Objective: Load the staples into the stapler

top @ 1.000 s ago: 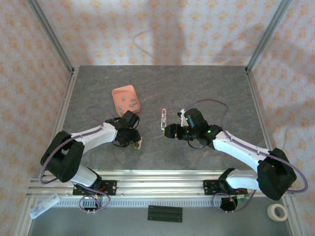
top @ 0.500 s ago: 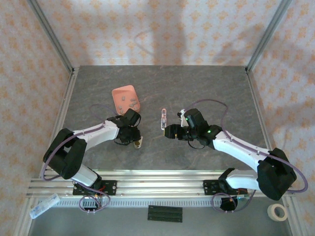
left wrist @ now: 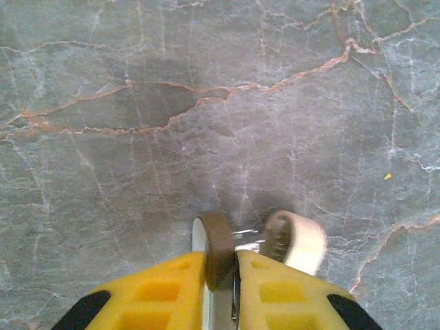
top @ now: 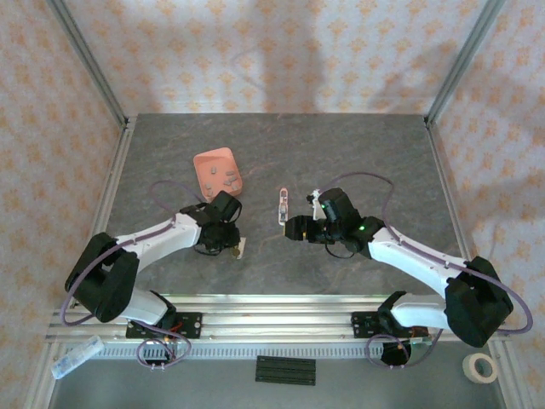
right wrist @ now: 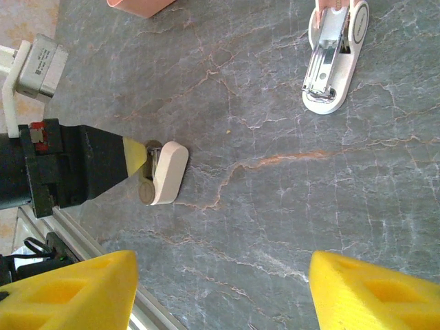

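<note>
Your left fingers (left wrist: 165, 289) have closed on a small cream piece (right wrist: 165, 172), barely shifted since before. Right fingers (right wrist: 75, 289) stay spread wide. Stapler (right wrist: 335, 58) lies ahead of them, bare bench (right wrist: 275, 206) between.

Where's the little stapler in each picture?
Top external: the stapler is mid-table, right of the pink tray.
Right wrist: top right corner, lying open on the table.
Shared landmark: the tray, left of the stapler in both.
</note>
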Motion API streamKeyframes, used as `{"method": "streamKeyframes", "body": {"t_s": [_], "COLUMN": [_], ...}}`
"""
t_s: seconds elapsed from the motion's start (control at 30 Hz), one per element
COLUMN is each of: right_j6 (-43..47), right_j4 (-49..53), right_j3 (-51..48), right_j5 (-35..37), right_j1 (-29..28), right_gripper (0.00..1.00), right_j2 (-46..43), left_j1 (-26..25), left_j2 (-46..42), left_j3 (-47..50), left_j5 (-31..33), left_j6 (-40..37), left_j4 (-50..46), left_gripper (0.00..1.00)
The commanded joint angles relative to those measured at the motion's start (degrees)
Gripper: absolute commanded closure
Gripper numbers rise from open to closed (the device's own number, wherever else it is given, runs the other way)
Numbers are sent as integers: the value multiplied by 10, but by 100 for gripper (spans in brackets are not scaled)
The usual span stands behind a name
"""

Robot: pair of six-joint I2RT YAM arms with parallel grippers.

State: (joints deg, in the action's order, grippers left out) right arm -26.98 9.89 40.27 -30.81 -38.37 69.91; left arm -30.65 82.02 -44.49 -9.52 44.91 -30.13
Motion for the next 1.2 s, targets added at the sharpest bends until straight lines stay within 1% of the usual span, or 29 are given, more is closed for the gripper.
{"method": "streamKeyframes", "body": {"t_s": [0.0, 0.23, 0.33, 0.37, 0.4, 0.5, 0.63, 0.7, 0.9, 1.0, 1.1, 1.17], "right_j6": [-6, -37, -42, -45, -46, -45, -47, -50, -73, -76, -78, -82], "right_j4": [-8, -45, -46, -42, -37, -7, 31, 56, 153, 168, 181, 188], "right_j3": [0, -3, 5, 8, 15, 45, 93, 126, 246, 287, 330, 356], "right_j5": [7, -10, -5, 1, 9, 39, 85, 110, 205, 213, 203, 204], "right_j1": [-7, -13, -25, -29, -37, -66, -111, -135, -199, -214, -215, -214], "right_gripper": [34, 34, 34, 34, 34, 34, 34, 34, 33, 32, 33, 35], "right_j2": [-11, 0, 9, 14, 18, 42, 88, 122, 250, 307, 360, 386], "left_j1": [-3, -9, -9, -9, -9, -7, 5, 19, 85, 127, 164, 178], "left_j2": [-12, -31, -45, -50, -58, -89, -133, -157, -270, -330, -372, -386], "left_j3": [12, 14, 21, 24, 24, 33, 49, 64, 141, 176, 197, 204], "left_j5": [28, 42, 45, 47, 50, 63, 79, 83, 93, 93, 85, 77], "left_j6": [-9, -14, -10, -9, -4, 4, 7, 13, 50, 62, 59, 53], "left_j4": [-4, 0, 1, 0, 0, 5, 1, -2, 14, 21, 24, 24], "left_gripper": [85, 86, 84, 82, 77, 65, 58, 51, 40, 36, 35, 35]}}
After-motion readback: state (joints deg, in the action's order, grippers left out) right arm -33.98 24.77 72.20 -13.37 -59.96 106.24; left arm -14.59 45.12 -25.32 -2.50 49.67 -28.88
